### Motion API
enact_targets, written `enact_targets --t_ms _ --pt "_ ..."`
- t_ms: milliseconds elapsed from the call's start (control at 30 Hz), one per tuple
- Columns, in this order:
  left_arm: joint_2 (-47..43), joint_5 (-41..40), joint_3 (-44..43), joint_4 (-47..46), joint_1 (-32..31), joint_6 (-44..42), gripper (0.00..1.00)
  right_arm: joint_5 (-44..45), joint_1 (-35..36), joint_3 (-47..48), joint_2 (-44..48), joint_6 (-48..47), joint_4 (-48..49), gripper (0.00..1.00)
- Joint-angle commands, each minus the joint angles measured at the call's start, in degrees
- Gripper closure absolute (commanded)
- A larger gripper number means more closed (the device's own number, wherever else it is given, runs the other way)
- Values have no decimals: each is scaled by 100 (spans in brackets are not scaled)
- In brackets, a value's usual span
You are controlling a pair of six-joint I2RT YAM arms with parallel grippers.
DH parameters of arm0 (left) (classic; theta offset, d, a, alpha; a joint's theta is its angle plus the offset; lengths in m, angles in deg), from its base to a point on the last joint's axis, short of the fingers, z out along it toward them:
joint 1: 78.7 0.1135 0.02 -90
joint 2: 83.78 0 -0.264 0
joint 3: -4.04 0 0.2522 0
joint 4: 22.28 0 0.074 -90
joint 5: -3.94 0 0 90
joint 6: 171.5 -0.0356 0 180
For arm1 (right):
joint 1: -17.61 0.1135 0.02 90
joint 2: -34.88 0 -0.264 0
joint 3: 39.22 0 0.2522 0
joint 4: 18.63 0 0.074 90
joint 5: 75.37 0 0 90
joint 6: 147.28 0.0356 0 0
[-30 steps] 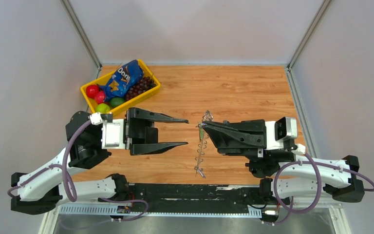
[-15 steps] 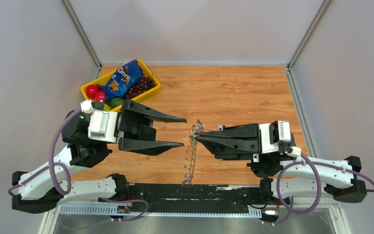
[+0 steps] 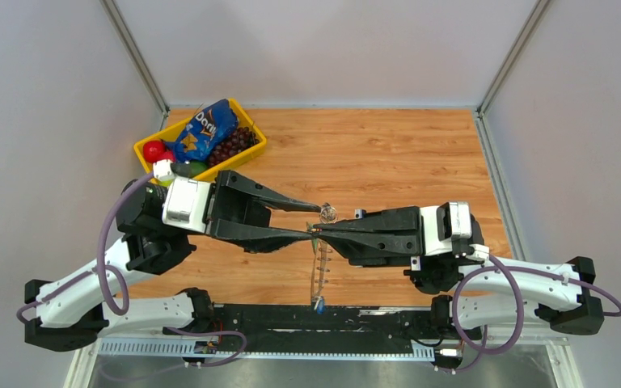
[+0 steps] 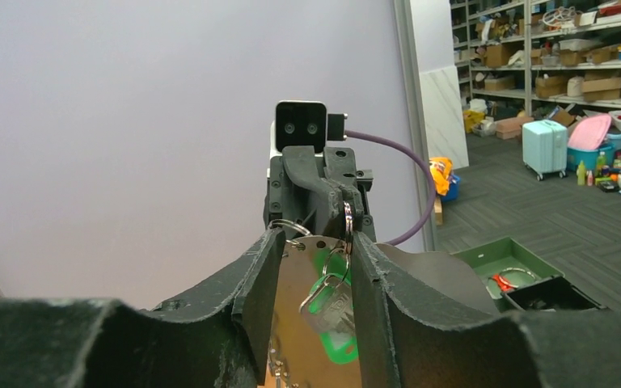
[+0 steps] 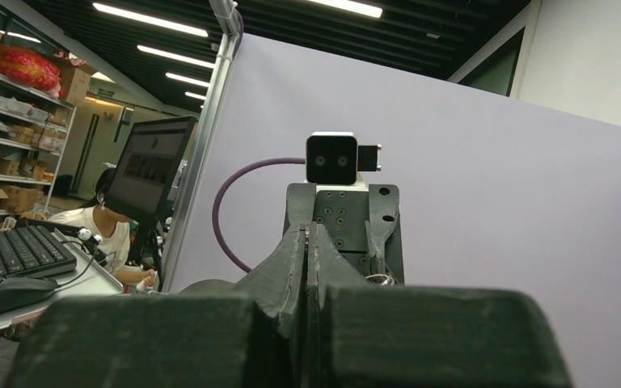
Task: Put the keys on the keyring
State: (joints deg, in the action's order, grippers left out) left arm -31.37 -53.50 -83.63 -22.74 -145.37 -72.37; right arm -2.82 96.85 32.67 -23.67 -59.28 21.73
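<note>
Top view: the left gripper [image 3: 315,220] and right gripper [image 3: 322,232] meet nose to nose above the table [image 3: 388,153]. The keyring [image 3: 318,271] hangs in a long line from the right one's pinched tips.

Left wrist: the keys [image 4: 329,305], green tag and all, dangle upright between the left fingers [image 4: 257,299]. The fingers stand half apart, with a gap showing on one side. The left arm looks best placed to take them.

Right wrist: jaws pressed flat together, their load hidden below.
</note>
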Motion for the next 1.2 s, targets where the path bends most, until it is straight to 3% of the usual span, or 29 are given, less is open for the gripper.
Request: enact_targets --t_ms 0,367,500,767,1033,1167 --pt "-54 147 -113 -219 6 100 58 -10 37 283 -4 -12 343 100" --pt "-142 68 -46 -65 5 -10 77 22 32 271 -43 15 517 100" --pt "-131 7 -47 -12 5 -37 96 -1 31 283 -77 24 533 100" --pt "-170 -487 -192 549 5 -222 100 277 38 343 201 -75 -368 100" --pt "-408 -876 -190 1161 5 -377 100 1009 31 397 794 -205 -1939 55" --pt "-498 -1042 -267 1717 5 -458 100 1355 34 980 952 -277 -3689 46"
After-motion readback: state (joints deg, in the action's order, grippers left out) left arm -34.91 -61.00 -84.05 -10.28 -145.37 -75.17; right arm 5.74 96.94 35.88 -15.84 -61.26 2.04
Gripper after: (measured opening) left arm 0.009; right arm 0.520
